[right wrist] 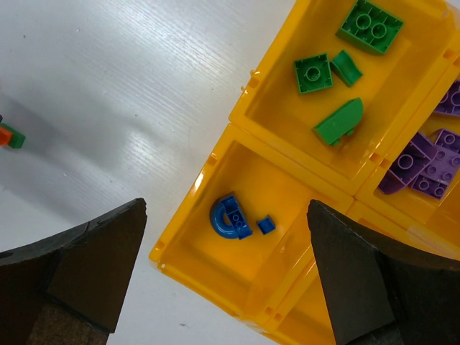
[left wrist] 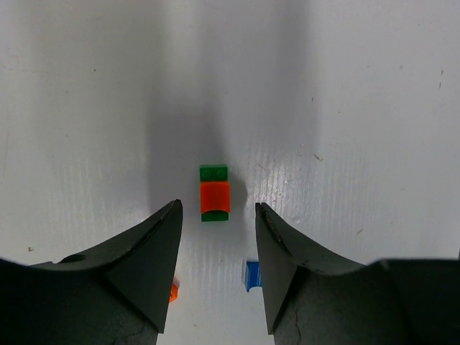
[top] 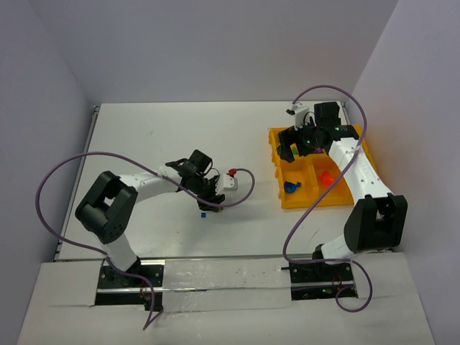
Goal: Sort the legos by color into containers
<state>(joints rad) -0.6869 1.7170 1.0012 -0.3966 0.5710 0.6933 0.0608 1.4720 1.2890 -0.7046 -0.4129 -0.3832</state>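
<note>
The left arm (top: 136, 188) was folded at the elbow near its base, with the forearm reaching right toward the middle of the table (top: 180, 136) and the wrist pitched downward. The left gripper (left wrist: 216, 204) hung over the surface with its jaws partly apart and nothing held. A green-and-orange brick (left wrist: 214, 192) lay on the table in line with the gap, level with the tips and touching neither finger. A small blue piece (left wrist: 251, 275) lay just beside the right-hand finger, and an orange bit (left wrist: 173, 291) showed at the edge of the other finger. The right arm (top: 359, 169) rose from its base, bent at the elbow, and reached away from the base across the tray (top: 275, 154). The right gripper (right wrist: 226, 208) was positioned above the tray's left side with the jaws spread wide and empty. Below it, one compartment held a blue arch (right wrist: 228, 217) and a tiny blue block (right wrist: 266, 225). The adjoining compartment held green pieces (right wrist: 313, 72). Purple pieces (right wrist: 424, 162) lay in a third compartment beside the green one.
</note>
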